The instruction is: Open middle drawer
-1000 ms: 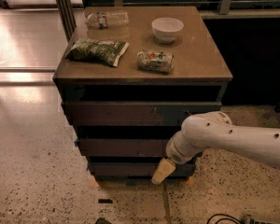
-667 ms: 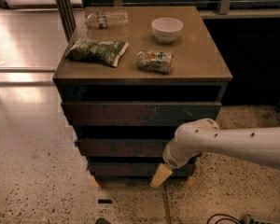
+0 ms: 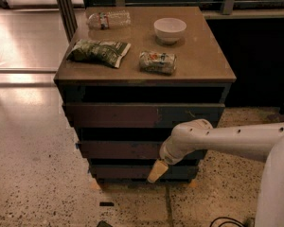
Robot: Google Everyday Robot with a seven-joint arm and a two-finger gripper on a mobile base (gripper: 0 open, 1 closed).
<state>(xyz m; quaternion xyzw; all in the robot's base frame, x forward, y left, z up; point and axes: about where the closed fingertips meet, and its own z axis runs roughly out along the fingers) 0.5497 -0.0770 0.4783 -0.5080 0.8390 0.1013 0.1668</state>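
Your arm (image 3: pixel 236 141) has slid a little further left across the cabinet (image 3: pixel 68 91) since a second ago, and the gripper (image 3: pixel 157 170) has come left and down with it. You now see the gripper as a tan tip pointing down and to the left, low in front of the cabinet. It lies over the lowest dark front (image 3: pixel 123 171), just under the bottom edge of the middle drawer (image 3: pixel 118 149) and right of that drawer's centre. The gripper is fully open and holds nothing, but you cannot tell whether it touches the wood.

The middle drawer is the second front down in the stack, below the larger scratched front (image 3: pixel 132 115). Its plain dark panel faces you, and none of its inner floor shows. The arm's white joint covers its right end.

On the cabinet top a white bowl (image 3: pixel 170 30) stands at the back right and a clear water bottle (image 3: pixel 109 19) lies at the back left. A green snack bag (image 3: pixel 99 52) lies front left, with a can (image 3: pixel 157 62) on its side just right of it.
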